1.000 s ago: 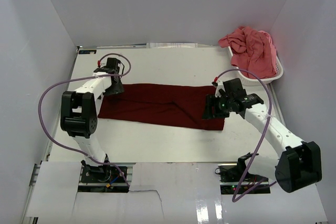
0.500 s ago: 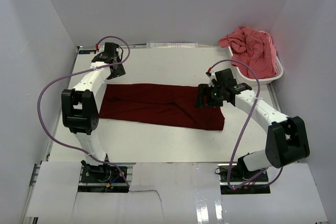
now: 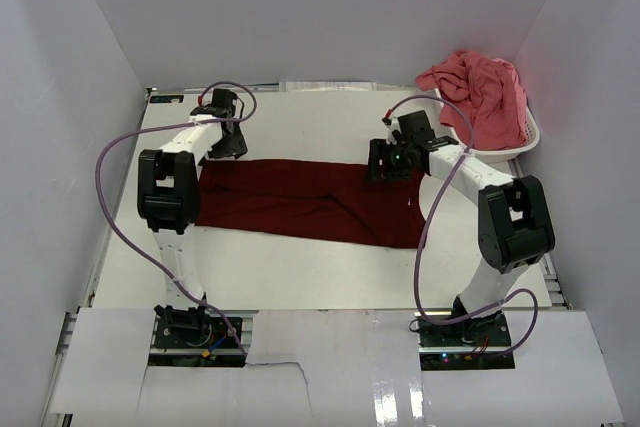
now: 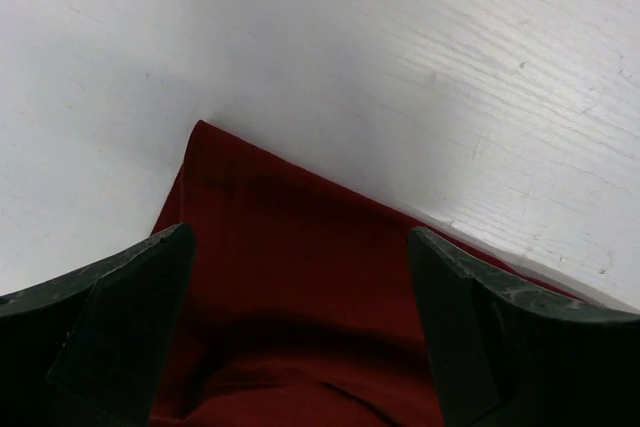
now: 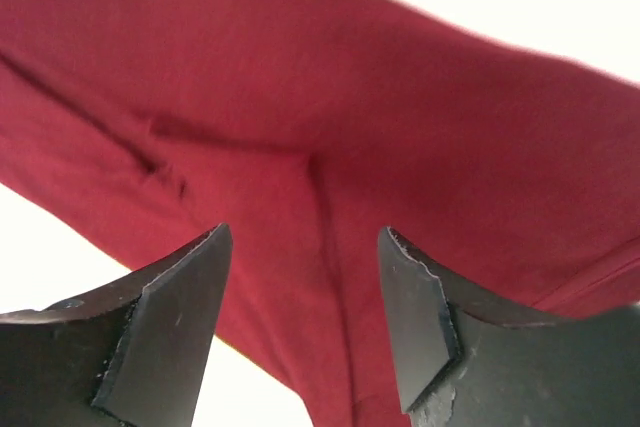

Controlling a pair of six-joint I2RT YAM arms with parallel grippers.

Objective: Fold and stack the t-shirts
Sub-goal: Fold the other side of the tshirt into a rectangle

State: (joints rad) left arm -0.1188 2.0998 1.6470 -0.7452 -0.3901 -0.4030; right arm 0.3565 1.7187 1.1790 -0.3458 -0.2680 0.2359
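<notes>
A dark maroon t-shirt [image 3: 310,202] lies flat on the table as a long folded strip. My left gripper [image 3: 228,144] hovers open over its far left corner. In the left wrist view that corner [image 4: 215,162] lies between the open fingers [image 4: 120,327], with nothing gripped by the gripper [image 4: 300,235]. My right gripper [image 3: 385,163] stands open over the strip's far right edge. In the right wrist view the maroon cloth [image 5: 330,127] fills the space under the gripper [image 5: 303,237]. A coral pink t-shirt [image 3: 478,87] is heaped in the basket.
The white plastic basket [image 3: 505,150] stands at the back right, against the right wall. White walls close in the table [image 3: 300,122] on the left, back and right. Purple cables loop off both arms.
Both grippers have moved away from the bases toward the far edge of the maroon strip: the right one from its right end up and left, the left one up and right. The cloth stays flat.
</notes>
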